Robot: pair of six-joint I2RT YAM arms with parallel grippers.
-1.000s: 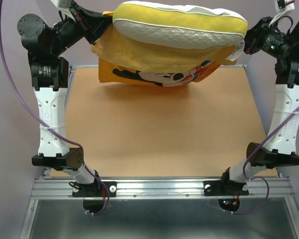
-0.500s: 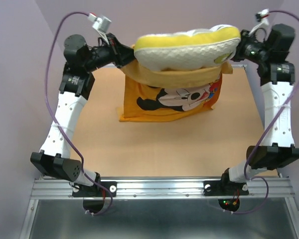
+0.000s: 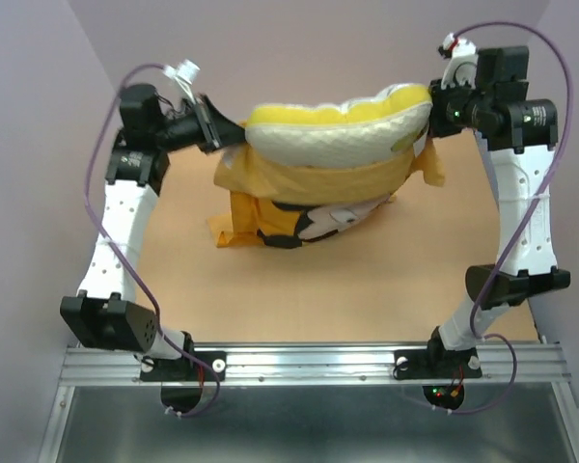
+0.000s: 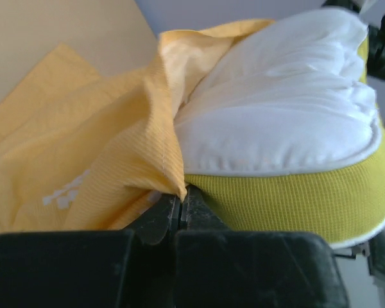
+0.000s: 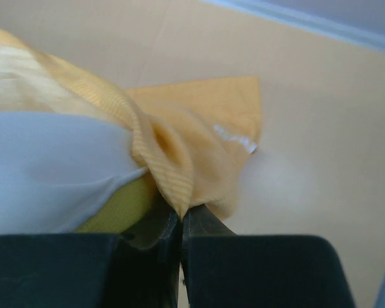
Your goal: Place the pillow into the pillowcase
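The white quilted pillow [image 3: 338,135] with a yellow band hangs between both arms above the back of the table, its lower part inside the orange-yellow pillowcase [image 3: 299,188]. The case's lower end, with the Mickey print, is crumpled on the table. My left gripper [image 3: 234,138] is shut on the case's rim at the pillow's left end; in the left wrist view [image 4: 181,196] the rim is pinched beside the pillow [image 4: 289,128]. My right gripper [image 3: 430,114] is shut on the case's rim at the right end, also seen in the right wrist view [image 5: 181,215], next to the pillow [image 5: 179,154].
The tan tabletop [image 3: 328,289] lies under the hanging case. Purple walls stand at the back and sides. A metal rail [image 3: 309,362] with the arm bases runs along the near edge. Purple cables loop from both arms.
Both grippers have dropped and drawn closer together with the case. The pillow now sags in the middle and the case's lower end has crumpled onto the table, folding the Mickey print.
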